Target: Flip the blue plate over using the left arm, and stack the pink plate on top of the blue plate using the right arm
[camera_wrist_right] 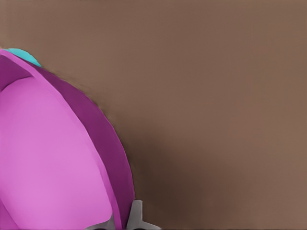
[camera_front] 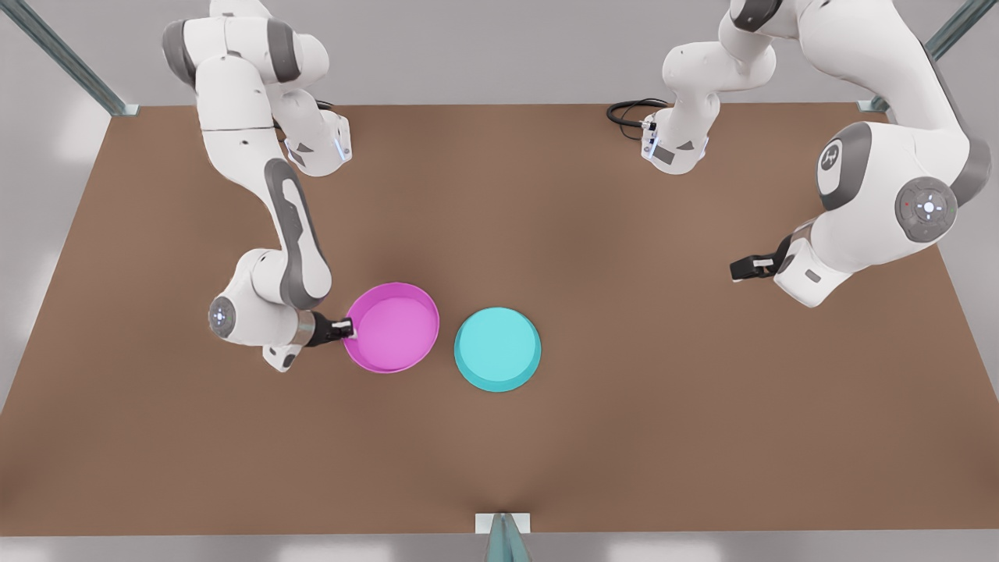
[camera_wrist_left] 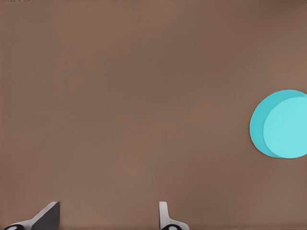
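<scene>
- The pink plate [camera_front: 392, 327] is gripped at its rim by the right gripper [camera_front: 346, 329] (front view's left); the pinch is seen in the right wrist view [camera_wrist_right: 125, 221].
- The blue plate [camera_front: 497, 348] lies upside down just beside it.
- The left gripper [camera_front: 741, 268] is held wide apart, well away.

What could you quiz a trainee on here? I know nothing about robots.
1. True or false: the shallow round turquoise plastic blue plate touches the shallow round magenta plastic pink plate.
2. Which gripper is clamped on the pink plate's rim? A. the right gripper, at the front view's left. B. the left gripper, at the front view's right. C. neither.
3. Fill in: the left gripper waits over the brown table, away from both plates, with its fingers ____.

Key: 1 false, a strip of table shows between them. 2 A. 3 open.
</scene>
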